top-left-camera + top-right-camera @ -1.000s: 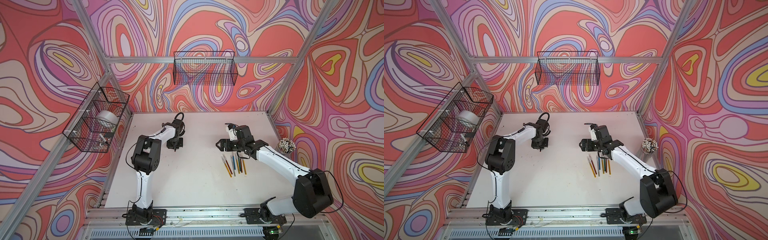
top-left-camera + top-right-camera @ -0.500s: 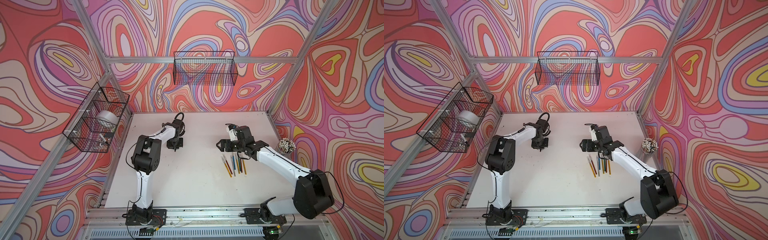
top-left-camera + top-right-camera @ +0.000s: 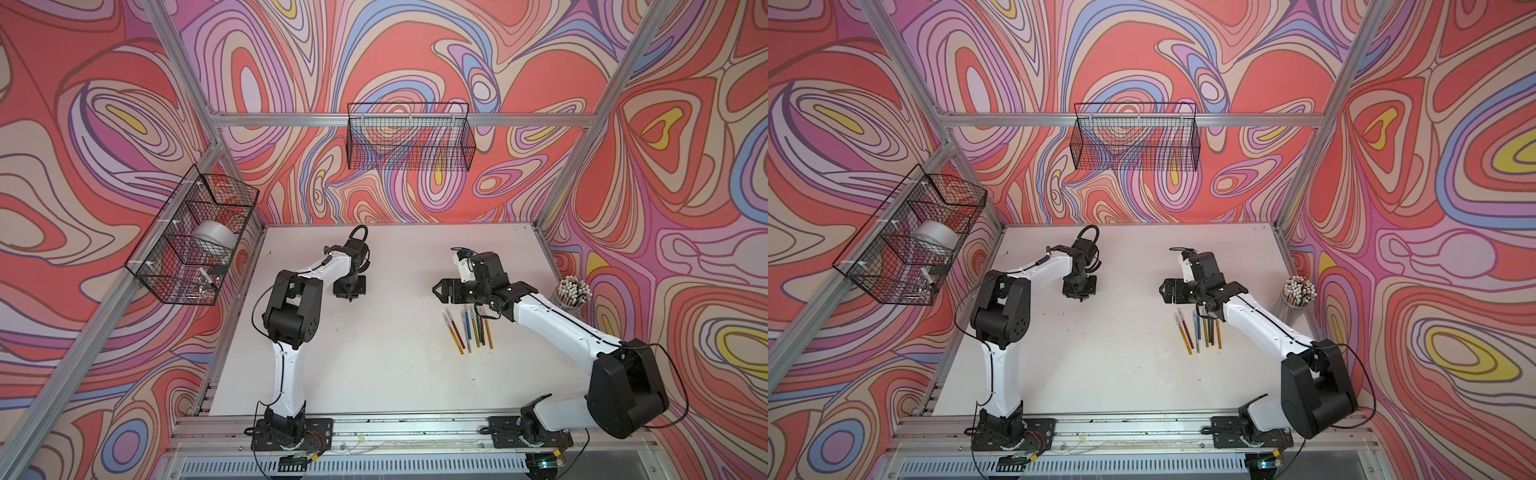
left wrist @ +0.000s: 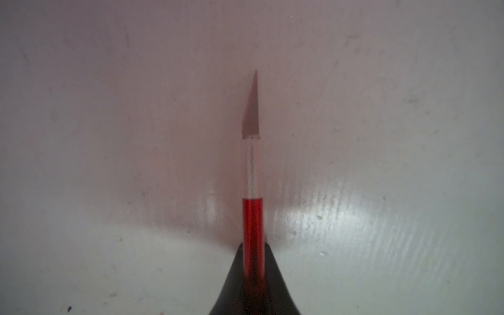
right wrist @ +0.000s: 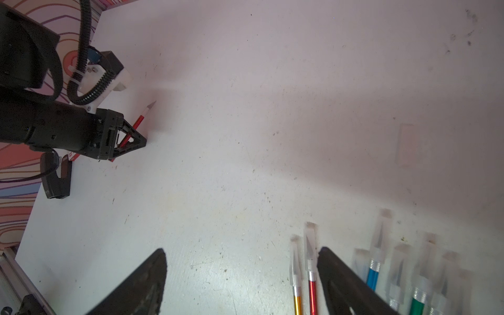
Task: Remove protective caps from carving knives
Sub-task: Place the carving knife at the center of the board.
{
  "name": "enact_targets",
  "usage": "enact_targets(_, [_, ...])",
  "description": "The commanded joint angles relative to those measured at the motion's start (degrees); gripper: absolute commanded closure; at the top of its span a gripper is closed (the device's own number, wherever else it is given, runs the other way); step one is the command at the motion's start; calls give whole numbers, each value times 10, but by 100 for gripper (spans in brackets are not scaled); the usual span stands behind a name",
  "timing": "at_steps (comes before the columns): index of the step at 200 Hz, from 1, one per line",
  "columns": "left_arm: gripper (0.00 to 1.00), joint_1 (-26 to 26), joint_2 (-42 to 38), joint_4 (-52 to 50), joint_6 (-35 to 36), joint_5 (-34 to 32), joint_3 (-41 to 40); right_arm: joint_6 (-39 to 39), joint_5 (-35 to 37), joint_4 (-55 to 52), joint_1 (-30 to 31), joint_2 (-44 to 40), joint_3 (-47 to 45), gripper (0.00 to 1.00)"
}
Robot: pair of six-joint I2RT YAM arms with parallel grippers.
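My left gripper (image 4: 253, 248) is shut on the red handle of a carving knife (image 4: 252, 218). Its silver blade (image 4: 252, 109) is bare and points away, low over the white table. The right wrist view shows this same knife (image 5: 141, 120) in the left gripper (image 5: 131, 139) at the back left. Several more carving knives (image 3: 469, 328) lie in a row, each with a translucent protective cap (image 5: 310, 244) on its tip. My right gripper (image 5: 242, 272) hangs open just above their capped ends, holding nothing. A faint translucent tube (image 5: 406, 144) lies alone on the table.
A clear cup of white-tipped sticks (image 3: 573, 291) stands at the table's right edge. One wire basket (image 3: 409, 141) hangs on the back wall. Another (image 3: 195, 245) on the left wall holds a tape roll. Aluminium frame posts bound the table (image 3: 374, 374).
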Motion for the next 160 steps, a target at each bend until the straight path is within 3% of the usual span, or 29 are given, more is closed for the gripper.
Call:
enact_targets(1, [85,5,16,-16,3,-13,10,0,5,6,4,-14,-6,12])
enact_targets(49, [84,6,18,-19,3,-13,13,0,6,7,4,-12,-3,12])
enact_targets(109, [89,7,23,-23,2,-13,20,1,6,7,4,-13,-6,12])
enact_targets(160, [83,8,23,-23,2,-12,21,0,6,7,4,-16,-8,12])
